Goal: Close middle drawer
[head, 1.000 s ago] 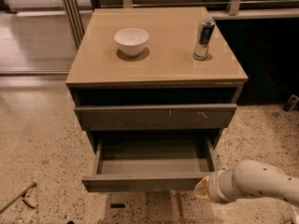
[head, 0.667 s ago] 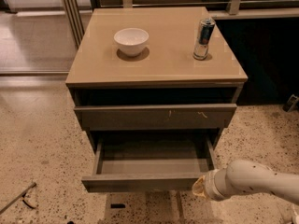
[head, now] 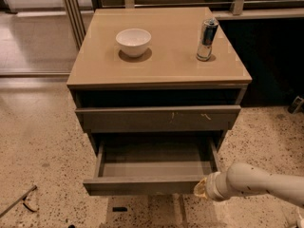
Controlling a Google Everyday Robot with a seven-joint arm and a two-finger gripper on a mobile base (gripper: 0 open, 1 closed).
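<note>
my gripper [head: 200, 188] sits low on the right, at the right end of the middle drawer's front panel, touching it or just short of it. only its pale tip shows past the wrist, so i cannot tell whether it is spread or pressed together. my arm [head: 256, 182] runs off from it to the right edge of the view, white and rounded, lying roughly level above the floor.

the middle drawer [head: 142, 185] stands pulled well out of the cabinet [head: 237, 99]. its plain front faces the camera and its grey boxed inside lies open to view from above. i see nothing in it.

above it is the upper drawer front [head: 118, 118], which has a few small pale scratch marks right of centre. a dark gap runs between this front and the cabinet's top.

on the tan top [head: 166, 61] stand 2 things, well apart: a white bowl [head: 133, 41] left of centre, and an upright can [head: 207, 39] near the right edge.

the cabinet stands on a speckled floor [head: 42, 141]. at the lower left, a thin dark object [head: 19, 201] lies on the floor.
</note>
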